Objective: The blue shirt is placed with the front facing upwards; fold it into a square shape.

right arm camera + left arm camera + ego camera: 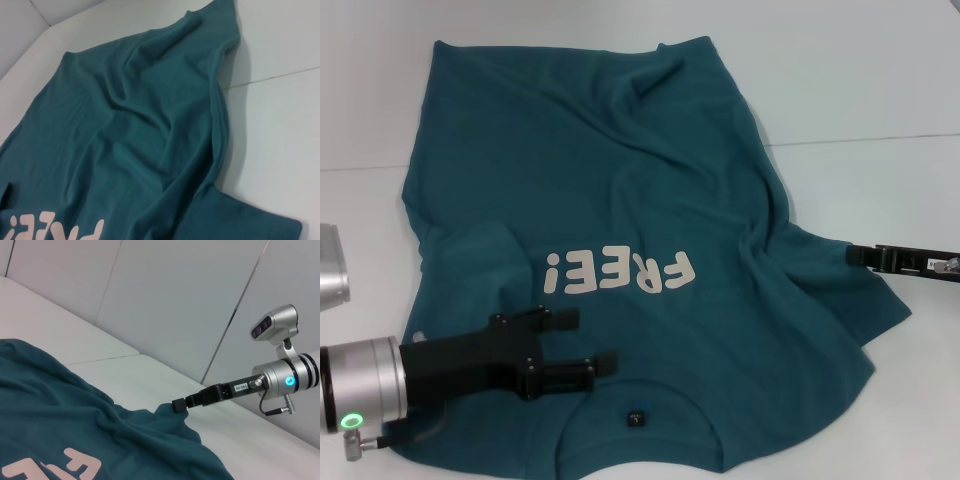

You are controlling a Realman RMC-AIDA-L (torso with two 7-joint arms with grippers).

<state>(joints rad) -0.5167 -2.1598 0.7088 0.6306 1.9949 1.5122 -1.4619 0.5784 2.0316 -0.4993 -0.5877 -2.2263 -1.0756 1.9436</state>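
The blue shirt [620,170] lies spread and rumpled on the white table [860,80], with the white letters "FREE!" [620,272] face up and the collar with its small label [636,416] at the near edge. My left gripper [588,342] hovers open over the shirt between the near-left sleeve and the collar. My right gripper [855,255] is at the shirt's right sleeve. In the left wrist view the shirt [75,425] peaks up into the right gripper's [178,404] tip, which is closing on that fabric. The right wrist view shows the shirt [140,125] with the table and wall around it.
A seam [880,140] runs across the table on the right, behind the shirt. Bare table surface lies to the right of the shirt and beyond it. A grey panelled wall [175,300] stands behind the table.
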